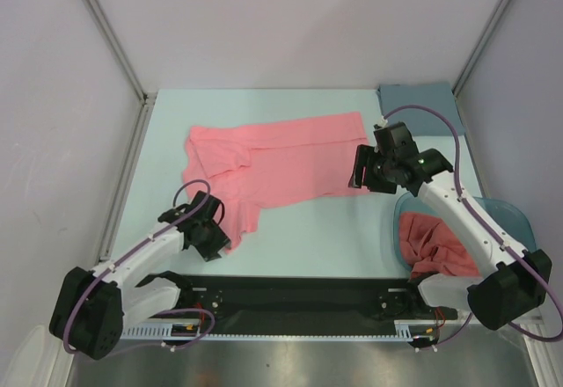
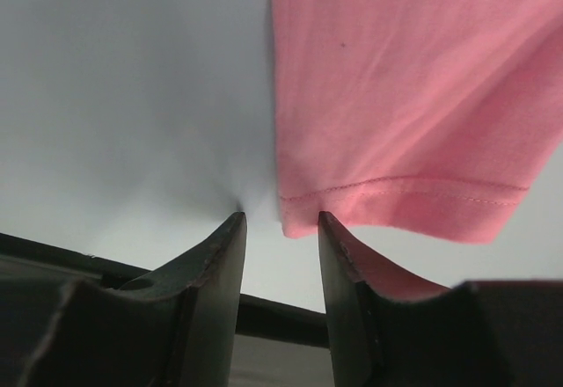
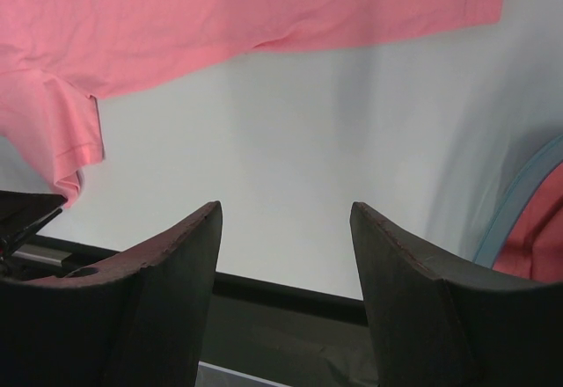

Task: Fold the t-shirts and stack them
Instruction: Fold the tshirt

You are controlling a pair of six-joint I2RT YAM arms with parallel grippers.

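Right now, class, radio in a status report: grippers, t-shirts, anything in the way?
Left gripper open at hem of spread t-shirt. Right gripper open, empty. Second t-shirt crumpled in teal tub. Nothing blocking.

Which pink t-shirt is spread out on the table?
The middle t-shirt, lying spread open on the table between the arms. The other t-shirt sits crumpled inside the teal tub on the right.

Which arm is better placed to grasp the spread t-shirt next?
Left, probably: the left gripper sits open at the sleeve hem of the spread t-shirt, while the open right gripper has only bare table between its jaws.
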